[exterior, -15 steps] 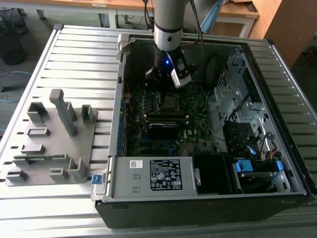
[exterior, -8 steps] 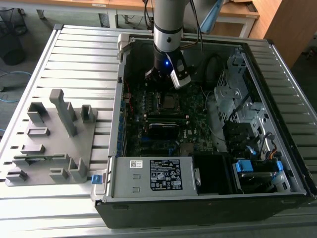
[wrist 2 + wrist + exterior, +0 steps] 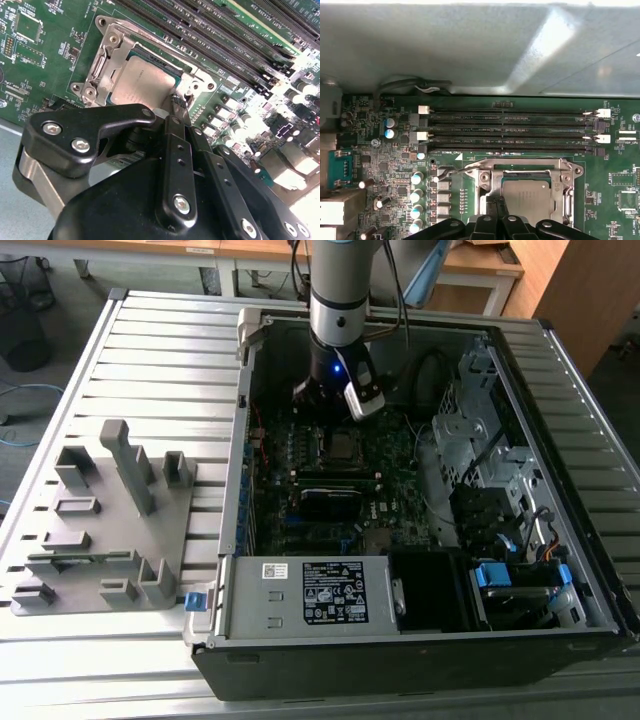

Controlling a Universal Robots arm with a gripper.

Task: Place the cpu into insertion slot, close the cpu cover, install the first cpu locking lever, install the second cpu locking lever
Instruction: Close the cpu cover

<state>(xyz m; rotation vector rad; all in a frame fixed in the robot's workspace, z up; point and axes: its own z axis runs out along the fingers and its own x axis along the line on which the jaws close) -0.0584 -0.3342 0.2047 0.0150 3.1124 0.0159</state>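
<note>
Closest in the second wrist view, the black robot gripper has its jaws drawn together, the tips at the edge of the processor socket. Whether anything thin is pinched between them cannot be told. Just beyond the tips lies the cpu, a small flat square chip with a dull silver-grey top, seated in the socket. The cpu cover, a thin silvery frame plate with a square window, lies flat around it, and the chip shows through the window.

The first wrist view adds a thin bent wire lever, which runs along the cover's far edge to a hooked end out past one corner, close to a column of blue-topped capacitors. Beyond lie four long black memory slots on the green motherboard, then the plain grey case wall, leaving little room there.

The exterior view shows the arm reaching down into the open black computer case. On the slatted grey metal surface, towards the exterior view's left, stands a grey plastic fixture, well apart.
</note>
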